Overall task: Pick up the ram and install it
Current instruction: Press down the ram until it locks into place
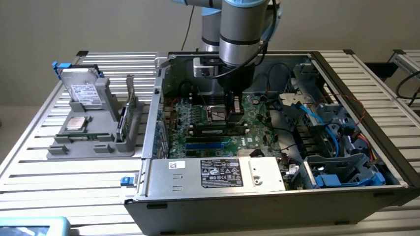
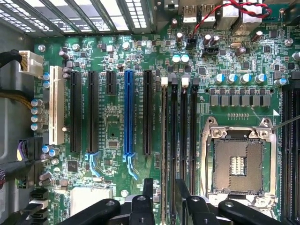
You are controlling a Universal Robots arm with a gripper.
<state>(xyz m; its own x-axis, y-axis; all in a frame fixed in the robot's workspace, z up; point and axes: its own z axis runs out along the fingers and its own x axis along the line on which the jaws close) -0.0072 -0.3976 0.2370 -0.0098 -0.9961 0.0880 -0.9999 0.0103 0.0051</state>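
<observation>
Inside the open computer case, at the centre of the exterior view, my claw hangs straight down from the arm over the green motherboard. Its jaws are partly open, with nothing clamped between them. The ram, a long dark stick with a pale label, lies along the board just below my fingertips in that view, a little toward the frame's lower centre. It stands on edge in line with the memory slots, and I cannot tell whether I am touching it. From my wrist camera the claw shows its two black fingers apart, with the long black memory slots running between them. The empty silver processor socket is just beside those slots, and a blue expansion slot sits on their other side among the black ones. In the exterior view, the boxed power supply with its printed label fills the case's near edge, at lower centre. Blue cables tangle toward the exterior view's right. Outside the case, at the exterior view's left, a grey parts tray rests on the slatted table. The tray carries a hard drive leaning at its far end and a square silver processor chip lying flat nearer the camera.
</observation>
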